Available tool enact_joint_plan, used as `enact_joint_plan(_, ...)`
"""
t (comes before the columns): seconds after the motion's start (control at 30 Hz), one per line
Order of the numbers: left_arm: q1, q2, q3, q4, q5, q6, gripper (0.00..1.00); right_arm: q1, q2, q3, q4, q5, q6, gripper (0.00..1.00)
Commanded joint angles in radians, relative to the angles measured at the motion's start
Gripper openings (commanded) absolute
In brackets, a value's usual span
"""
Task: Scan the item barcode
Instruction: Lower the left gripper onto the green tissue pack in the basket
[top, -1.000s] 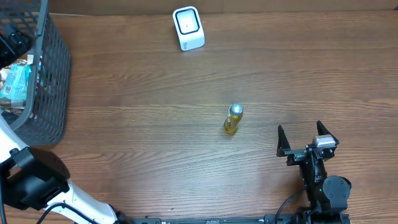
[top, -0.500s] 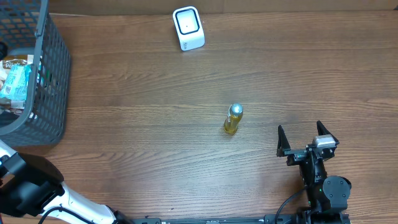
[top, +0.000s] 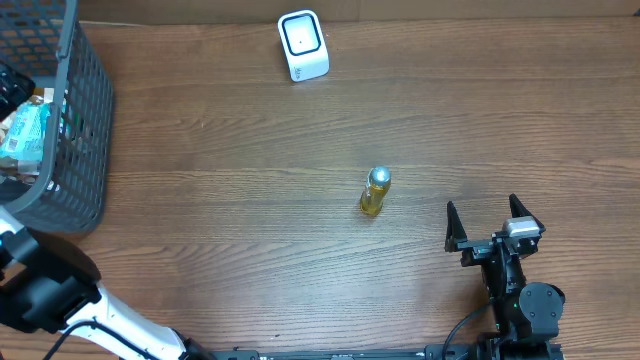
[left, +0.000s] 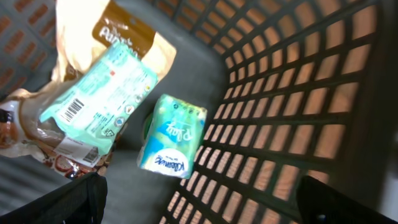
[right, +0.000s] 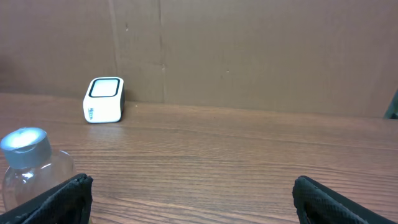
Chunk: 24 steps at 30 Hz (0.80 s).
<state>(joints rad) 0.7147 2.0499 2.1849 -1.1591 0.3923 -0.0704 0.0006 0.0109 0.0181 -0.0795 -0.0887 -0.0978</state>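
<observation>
White scanner (right: 104, 100) stands at far edge of table (right: 249, 162). Clear grey-capped bottle (right: 28, 171) near left. Jaws of right gripper (right: 193, 202) wide apart, empty.

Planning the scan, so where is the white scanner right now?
In the overhead view the white scanner sits near the far edge of the table, left of centre, beyond the small yellow bottle and well right of the basket.

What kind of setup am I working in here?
Likely a mock shop checkout station: a white box-shaped barcode scanner, a dark grey mesh basket of packaged goods, and a small yellow bottle with a silver cap.
</observation>
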Motion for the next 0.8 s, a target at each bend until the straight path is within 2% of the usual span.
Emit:
enact_joint_plan(0.0,-0.003,0.043,-0.005,-0.003,-0.015,0.042,0.99,-0.002,-0.008,-0.01,0.002,0.008,-0.001,1.0)
enact_joint_plan(0.2,-0.007,0.106,-0.005,-0.003,-0.014,0.054,0.97,-0.002,-0.008,-0.01,0.002,0.008,-0.001,1.0)
enact_joint_plan(0.67,-0.071,0.235,-0.005,0.022,-0.037,0.204,0.97,-0.002,-0.008,-0.01,0.002,0.008,-0.001,1.0)
enact_joint_plan(0.77,-0.086,0.256,-0.005,0.024,-0.081,0.213,0.98,-0.002,-0.008,-0.01,0.002,0.008,-0.001,1.0)
